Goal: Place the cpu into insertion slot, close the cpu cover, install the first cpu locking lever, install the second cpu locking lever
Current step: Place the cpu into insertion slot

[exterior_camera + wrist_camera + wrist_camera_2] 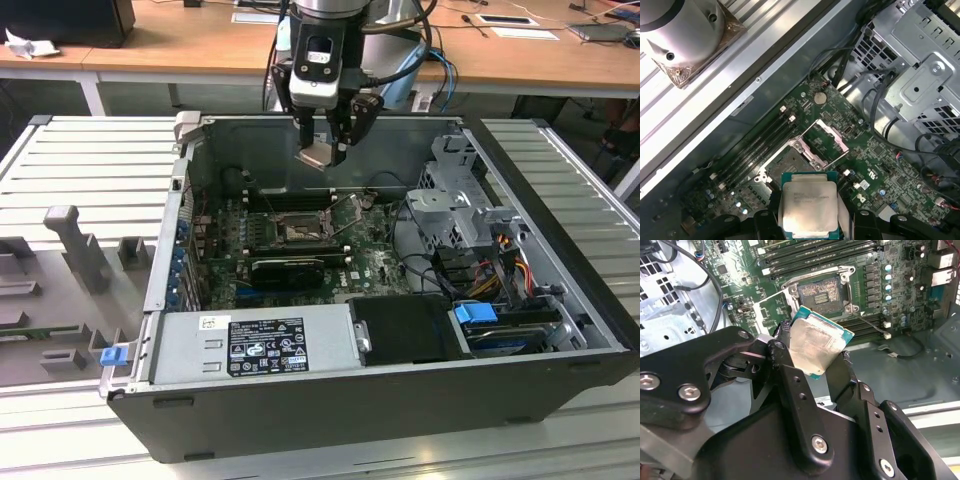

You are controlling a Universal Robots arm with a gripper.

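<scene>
cpu (810,207) held over motherboard (880,165), near insertion slot (783,165).

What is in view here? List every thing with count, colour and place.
computer case: one, black, lying open on the ribbed grey table
motherboard: one, green, on the case floor
insertion slot: one, dark with a metal rim, mid-board, empty
cpu cover: one, silver-grey, swung open beside the slot
RAM slots: several, black, alongside the slot
power supply: one, silver-grey, inside the case on the side nearest the exterior camera
drive cage: one, silver, at the exterior view's right of the case
cpu: one, silvery face with green edge, held above the slot
fingers: two, black, shut on the cpu
</scene>
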